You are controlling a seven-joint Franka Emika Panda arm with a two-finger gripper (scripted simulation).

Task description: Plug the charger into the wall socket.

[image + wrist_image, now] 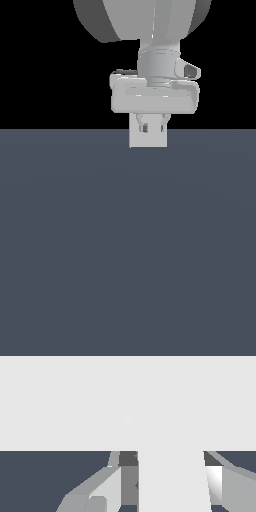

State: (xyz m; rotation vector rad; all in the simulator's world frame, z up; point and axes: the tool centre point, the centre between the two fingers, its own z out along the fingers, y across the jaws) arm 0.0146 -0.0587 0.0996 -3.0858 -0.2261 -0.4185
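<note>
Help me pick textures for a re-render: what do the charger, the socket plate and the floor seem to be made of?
The charger looks like plain off-white matte plastic: flat shading, no gloss. The wall socket reads as the same smooth white, though the fingers partly cover it. The floor is uniform slate-blue, matte and textureless. As simulator renders, the real materials stay open.

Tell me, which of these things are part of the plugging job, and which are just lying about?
Part of the job: charger, held in the gripper; socket.
Just lying about: only the grey floor.
</note>
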